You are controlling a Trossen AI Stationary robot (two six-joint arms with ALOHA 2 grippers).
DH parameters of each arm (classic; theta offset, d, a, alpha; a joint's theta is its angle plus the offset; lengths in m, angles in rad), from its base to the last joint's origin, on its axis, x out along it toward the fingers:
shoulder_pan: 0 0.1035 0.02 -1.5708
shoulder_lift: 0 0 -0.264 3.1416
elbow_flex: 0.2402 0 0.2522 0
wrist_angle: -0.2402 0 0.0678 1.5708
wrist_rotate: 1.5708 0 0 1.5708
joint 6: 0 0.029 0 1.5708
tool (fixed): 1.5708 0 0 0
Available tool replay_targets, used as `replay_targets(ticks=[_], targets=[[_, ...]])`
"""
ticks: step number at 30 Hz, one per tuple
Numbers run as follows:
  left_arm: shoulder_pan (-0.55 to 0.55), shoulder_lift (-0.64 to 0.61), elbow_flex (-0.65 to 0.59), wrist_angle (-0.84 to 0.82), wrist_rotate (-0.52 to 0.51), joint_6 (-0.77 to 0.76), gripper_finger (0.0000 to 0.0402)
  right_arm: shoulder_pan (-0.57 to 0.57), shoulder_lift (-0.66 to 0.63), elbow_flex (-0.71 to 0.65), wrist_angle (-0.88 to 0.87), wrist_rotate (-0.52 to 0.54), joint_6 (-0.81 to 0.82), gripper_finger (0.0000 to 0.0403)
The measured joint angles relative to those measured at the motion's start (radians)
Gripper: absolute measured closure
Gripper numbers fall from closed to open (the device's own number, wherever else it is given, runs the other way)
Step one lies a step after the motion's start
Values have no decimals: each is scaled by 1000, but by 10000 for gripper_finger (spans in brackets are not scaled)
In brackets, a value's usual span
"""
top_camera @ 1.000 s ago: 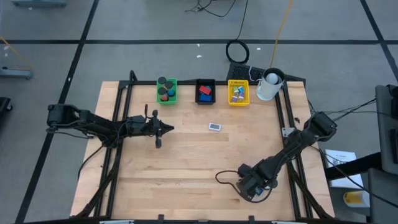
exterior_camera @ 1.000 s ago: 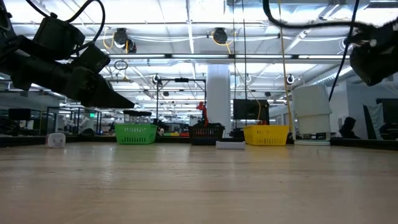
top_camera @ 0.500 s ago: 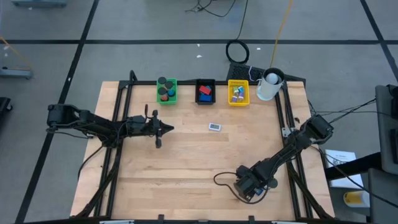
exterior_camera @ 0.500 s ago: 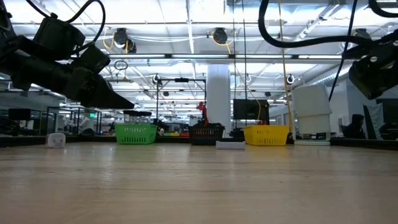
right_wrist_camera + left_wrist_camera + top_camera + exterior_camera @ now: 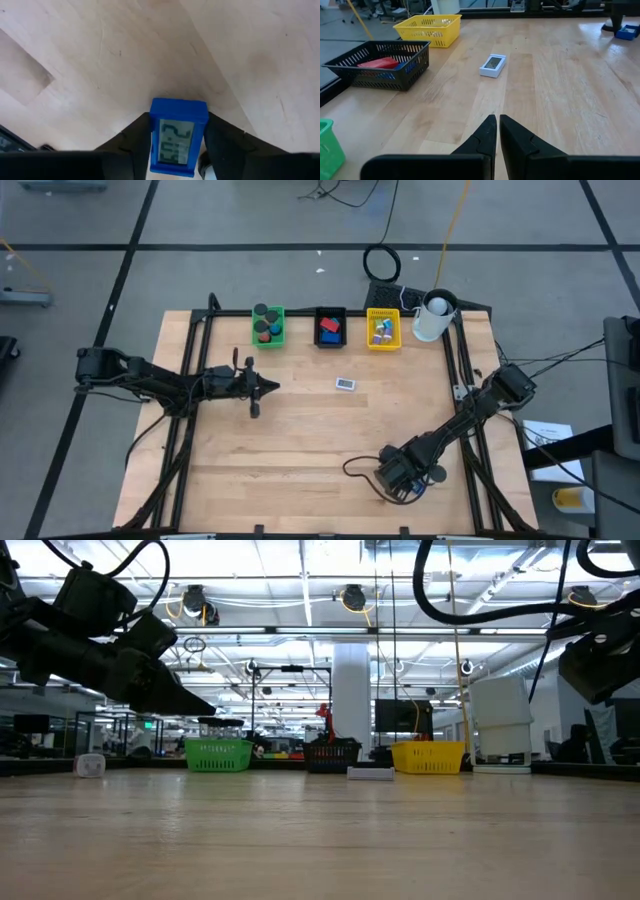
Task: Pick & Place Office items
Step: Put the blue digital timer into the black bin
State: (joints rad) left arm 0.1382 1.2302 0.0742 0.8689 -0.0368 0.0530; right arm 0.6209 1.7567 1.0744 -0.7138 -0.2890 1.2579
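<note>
Blue digital clock (image 5: 178, 136) sits between the two dark fingers (image 5: 135, 140) of the right pincer (image 5: 176, 145), its display facing the wrist camera; the fingers flank it closely on both sides, but whether they actually pinch it cannot be told. From above, the right pincer (image 5: 398, 476) is low over the near right part of the tabletop (image 5: 300, 440).

Another small white clock (image 5: 345, 384) lies flat on the bare wood near the middle, well apart from both arms. The left pincer (image 5: 497, 132) hangs over the left half, fingers pressed together and holding nothing, with the white clock (image 5: 492, 65) lying ahead of it.

Along the far edge stand a green tray (image 5: 278, 337) with dark round pieces, a black tray (image 5: 330, 313) with red and blue blocks, and a yellow tray (image 5: 383, 314) with small pieces; a white cup (image 5: 432, 318) stands just beside the yellow one.

Beyond the light wooden surface, the low view shows a large hall with ceiling lights and a white pillar (image 5: 351, 700).
</note>
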Motion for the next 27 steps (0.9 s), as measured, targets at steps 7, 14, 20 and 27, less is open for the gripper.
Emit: replay_targets(ticks=[7,14,20,27], targets=[[0,0,0,0,0,-2,371,-19,-25,0,5,5,-54,253],[0,0,0,0,0,1,371,-57,-95,0,8,65,-129,242],[0,0,0,1,0,2,371,-196,-131,0,42,192,-382,247],[0,0,0,3,0,10,371,-410,-84,26,145,262,-754,245]])
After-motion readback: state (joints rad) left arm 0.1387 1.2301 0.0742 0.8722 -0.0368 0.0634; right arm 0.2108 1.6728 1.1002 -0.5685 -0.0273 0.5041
